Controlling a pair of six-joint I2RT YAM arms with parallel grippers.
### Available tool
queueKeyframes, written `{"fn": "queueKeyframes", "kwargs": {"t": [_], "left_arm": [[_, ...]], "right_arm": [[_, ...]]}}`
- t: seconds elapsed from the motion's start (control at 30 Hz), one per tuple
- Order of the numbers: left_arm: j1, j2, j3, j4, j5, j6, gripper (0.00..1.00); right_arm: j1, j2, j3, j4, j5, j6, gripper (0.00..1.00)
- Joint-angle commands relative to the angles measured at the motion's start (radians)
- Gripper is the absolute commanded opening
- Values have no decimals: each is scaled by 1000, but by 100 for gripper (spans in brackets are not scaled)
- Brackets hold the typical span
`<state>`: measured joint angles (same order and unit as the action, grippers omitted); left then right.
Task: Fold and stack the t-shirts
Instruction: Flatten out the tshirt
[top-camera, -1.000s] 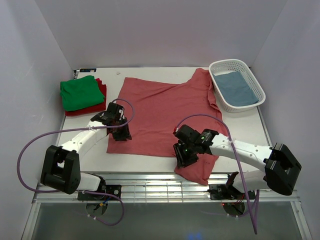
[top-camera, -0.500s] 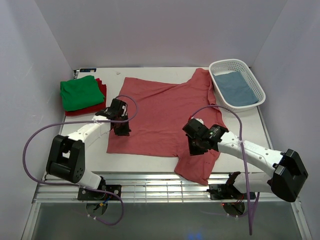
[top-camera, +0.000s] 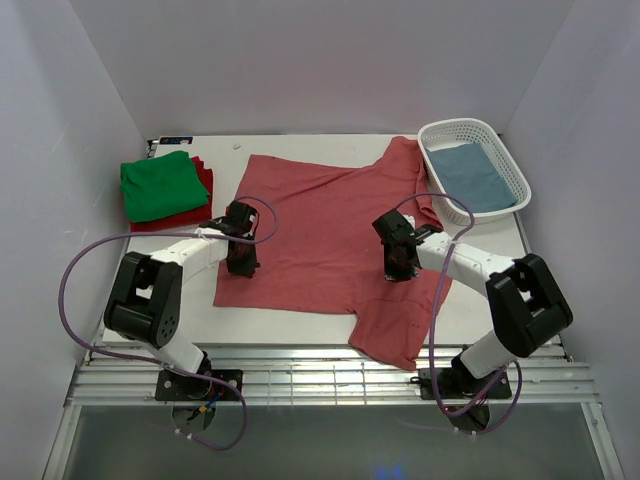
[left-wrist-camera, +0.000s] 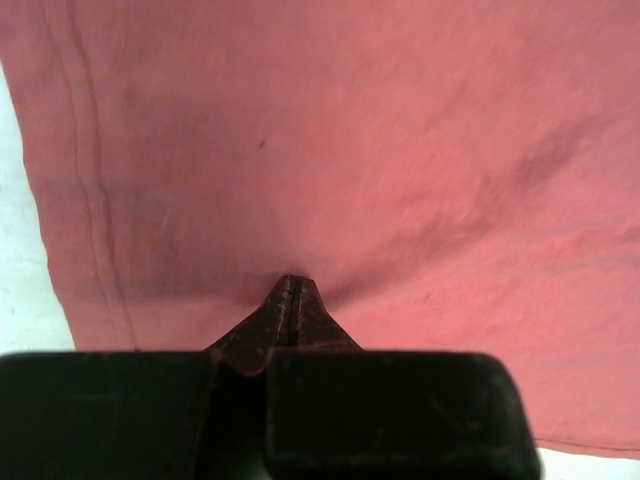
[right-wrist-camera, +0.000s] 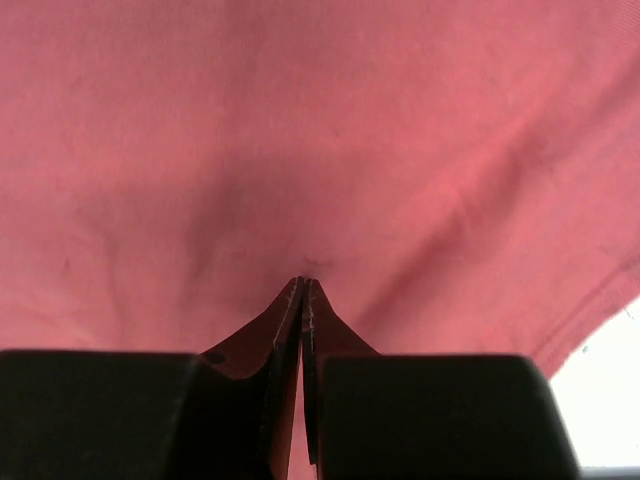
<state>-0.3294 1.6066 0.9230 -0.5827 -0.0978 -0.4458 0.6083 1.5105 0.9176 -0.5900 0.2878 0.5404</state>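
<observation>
No writing, label, brand mark or number can be read anywhere, neither on the pinkish-red t-shirt (top-camera: 320, 220) nor on the white basket (top-camera: 462, 125) beside it.

**A:** What can't you see properly?

**B:** In both wrist views, the dusty pinkish-red cotton t-shirt (left-wrist-camera: 400, 150) is cut off by the frame's top edge. At the upper left of the top view, the folded dark red cotton shirt (top-camera: 204, 182) lies mostly under the folded bright green cotton shirt (top-camera: 157, 185).

**A:** Anything too small?

**B:** The small dark object (top-camera: 172, 141) at the far left corner of the table (top-camera: 280, 328). You can't tell what it is.
</observation>
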Motion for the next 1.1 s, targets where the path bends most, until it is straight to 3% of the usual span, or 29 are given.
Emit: {"fn": "queueKeyframes", "kwargs": {"t": [0.0,0.23,0.57,0.83,1.07], "left_arm": [[0,-85,-41,-12,-22,-33,0],[0,-106,-81,-51,-42,-65,0],[0,-209,-154,-103,-26,-145,0],[0,-231,-122,-189,-26,-200,0],[0,-250,-182,-235,-31,-275,0]], "right_arm": [[-4,75,43,85,-9,-53,8],[-4,140,-34,133,-78,-53,8],[10,-1,-187,119,-121,-27,8],[65,-35,-214,90,-145,9,8],[133,-47,-214,78,-153,58,8]]}}
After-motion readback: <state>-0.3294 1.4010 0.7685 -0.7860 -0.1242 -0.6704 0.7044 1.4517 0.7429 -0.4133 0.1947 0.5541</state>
